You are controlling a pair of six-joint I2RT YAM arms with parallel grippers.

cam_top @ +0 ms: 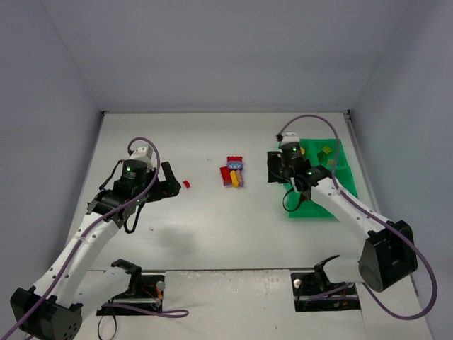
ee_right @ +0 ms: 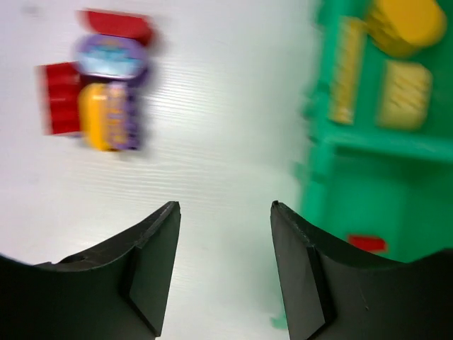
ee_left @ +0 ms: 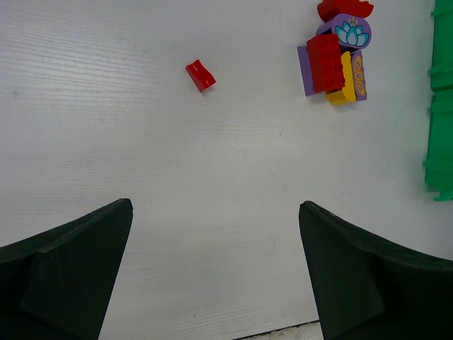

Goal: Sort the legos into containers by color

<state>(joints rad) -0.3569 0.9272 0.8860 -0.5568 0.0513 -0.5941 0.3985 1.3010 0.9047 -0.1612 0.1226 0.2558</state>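
Left gripper [ee_left: 216,205] hangs over bare table [ee_left: 106,142] with its fingers spread wide and nothing between them. Just ahead of it lies a lone red brick [ee_left: 200,75], apart from everything else. Further right, mid-table, there's a little pile [ee_left: 334,60] of legos all touching. It has a red block on a purple one, a yellow bit along the side, a round purple piece [ee_left: 348,32] with a flower print, and another red one at the far end.

Right gripper [ee_right: 224,207] is at the left edge of the green tray [ee_right: 315,163], between the pile and the tray. Its fingers are parted with only white table showing in the gap, so it isn't gripping anything. That wrist view is pretty blurry, fwiw.

The tray sits on the right side of the table. From the right wrist cam, the far compartment on the tray's left side has yellow pieces [ee_right: 405,92] in it. The near one has a small red piece [ee_right: 367,243] lying flat on its floor. From the top cam there are a couple of small bits [cam_top: 324,153] in the far right compartment, greenish and yellow, but too tiny to say more. The right arm covers a good chunk of the tray's near half, so I can't tell what's under it.
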